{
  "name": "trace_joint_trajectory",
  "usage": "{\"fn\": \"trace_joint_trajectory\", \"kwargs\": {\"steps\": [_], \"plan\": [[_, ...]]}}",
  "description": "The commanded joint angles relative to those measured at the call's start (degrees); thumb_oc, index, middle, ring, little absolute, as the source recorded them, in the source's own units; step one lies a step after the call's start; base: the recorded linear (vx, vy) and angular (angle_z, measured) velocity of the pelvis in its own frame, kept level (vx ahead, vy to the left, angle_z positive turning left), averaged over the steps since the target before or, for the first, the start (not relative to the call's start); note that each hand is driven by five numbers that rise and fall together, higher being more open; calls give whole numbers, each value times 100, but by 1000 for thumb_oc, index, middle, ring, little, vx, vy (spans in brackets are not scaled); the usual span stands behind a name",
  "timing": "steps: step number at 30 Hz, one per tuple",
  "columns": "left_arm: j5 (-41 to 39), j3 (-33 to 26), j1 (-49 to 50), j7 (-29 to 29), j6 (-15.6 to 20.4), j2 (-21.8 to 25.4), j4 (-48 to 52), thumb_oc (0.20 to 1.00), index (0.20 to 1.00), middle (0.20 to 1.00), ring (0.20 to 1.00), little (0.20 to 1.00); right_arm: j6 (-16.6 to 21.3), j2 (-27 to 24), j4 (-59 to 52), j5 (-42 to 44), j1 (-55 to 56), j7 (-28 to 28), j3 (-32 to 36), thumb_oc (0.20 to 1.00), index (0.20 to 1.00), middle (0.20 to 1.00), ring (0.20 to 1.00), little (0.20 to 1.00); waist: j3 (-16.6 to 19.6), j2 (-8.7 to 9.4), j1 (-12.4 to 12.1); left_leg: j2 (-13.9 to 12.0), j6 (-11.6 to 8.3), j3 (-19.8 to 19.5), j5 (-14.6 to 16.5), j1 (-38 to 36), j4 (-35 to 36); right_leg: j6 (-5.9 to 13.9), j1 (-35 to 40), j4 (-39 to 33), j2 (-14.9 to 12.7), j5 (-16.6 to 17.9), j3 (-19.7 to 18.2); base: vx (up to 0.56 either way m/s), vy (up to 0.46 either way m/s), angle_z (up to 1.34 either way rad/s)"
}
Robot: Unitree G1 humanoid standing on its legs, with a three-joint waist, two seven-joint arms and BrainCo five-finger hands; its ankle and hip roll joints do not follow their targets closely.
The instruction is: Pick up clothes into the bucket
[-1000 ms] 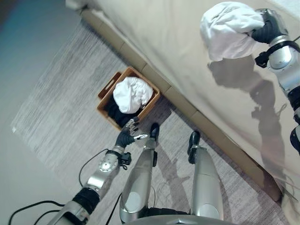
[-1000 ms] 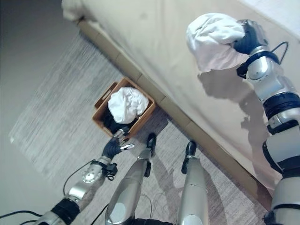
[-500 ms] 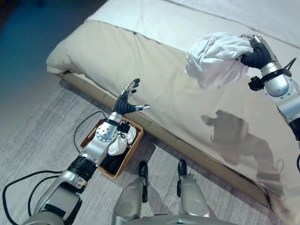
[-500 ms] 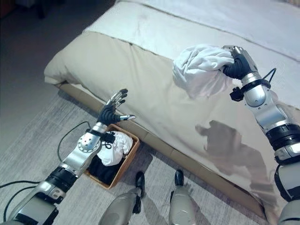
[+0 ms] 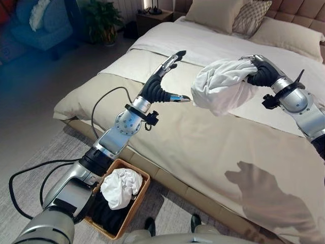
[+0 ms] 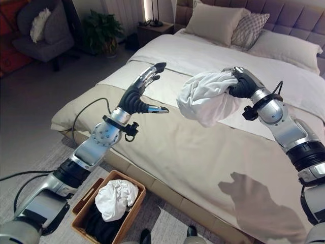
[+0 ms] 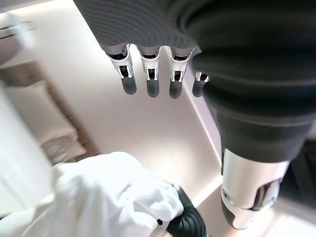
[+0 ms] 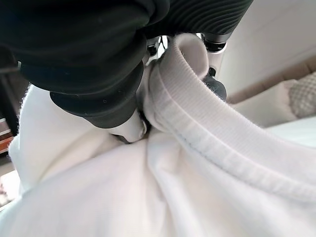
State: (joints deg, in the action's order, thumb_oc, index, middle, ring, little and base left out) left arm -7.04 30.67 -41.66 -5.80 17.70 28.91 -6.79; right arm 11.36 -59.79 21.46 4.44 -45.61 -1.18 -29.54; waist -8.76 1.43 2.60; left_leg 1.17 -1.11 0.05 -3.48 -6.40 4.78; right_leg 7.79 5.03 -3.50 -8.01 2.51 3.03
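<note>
The right hand [image 6: 242, 85] clenches a bunched white garment [image 6: 203, 96] above the bed [image 6: 167, 137]. The left hand [image 6: 137, 96] hangs released. The carry should end squarely over the basket [image 6: 133, 209] before letting go.

White garment [image 6: 205, 96]: soft matt cloth, ribbed knit hem, bunched in the right hand [image 6: 242, 85]. Right and left hand [image 6: 138, 96]: smooth silver metal fingers, dark matt tips, ribbed black cover. Bedspread [image 6: 203, 147] below the hands: smooth matt beige cloth. Basket [image 6: 133, 202]: brown wood-like, satin, holding white and dark cloth.
</note>
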Motion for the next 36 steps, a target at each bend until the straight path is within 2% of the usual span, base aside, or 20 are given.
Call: {"fn": "trace_joint_trajectory", "kwargs": {"steps": [1,12,28,36], "plan": [[438,268,-380,-90,104,-105,-166,1000,1000,1000,1000,1000,159,-249,-434,89,109,-47,25,200,200,200,200,200,615,164,-65,7,-72,-62,680,233,-448,162,-381,523,-89,-79,146,0,0,0],[972,508,-551,-24,-17,-481,-478,1000,1000,1000,1000,1000,269,235,-959,503,297,-157,352,200,200,200,200,200,761,157,-36,-26,-75,-86,623,179,-416,125,-294,422,-71,-38,124,1,-5,0],[1121,509,-270,174,-108,-584,-648,1000,1000,1000,1000,1000,324,675,-1070,654,613,15,1015,200,200,200,200,200,772,156,-31,-36,-48,-115,650,133,-414,118,-226,381,-60,-66,129,0,0,0],[1088,270,-2,114,-166,-522,-589,1000,1000,1000,1000,1000,302,1149,-692,1535,1319,74,1781,200,200,200,200,200,733,161,-26,-21,-25,-137,655,141,-424,109,-224,395,-72,-66,121,0,0,0]]}}
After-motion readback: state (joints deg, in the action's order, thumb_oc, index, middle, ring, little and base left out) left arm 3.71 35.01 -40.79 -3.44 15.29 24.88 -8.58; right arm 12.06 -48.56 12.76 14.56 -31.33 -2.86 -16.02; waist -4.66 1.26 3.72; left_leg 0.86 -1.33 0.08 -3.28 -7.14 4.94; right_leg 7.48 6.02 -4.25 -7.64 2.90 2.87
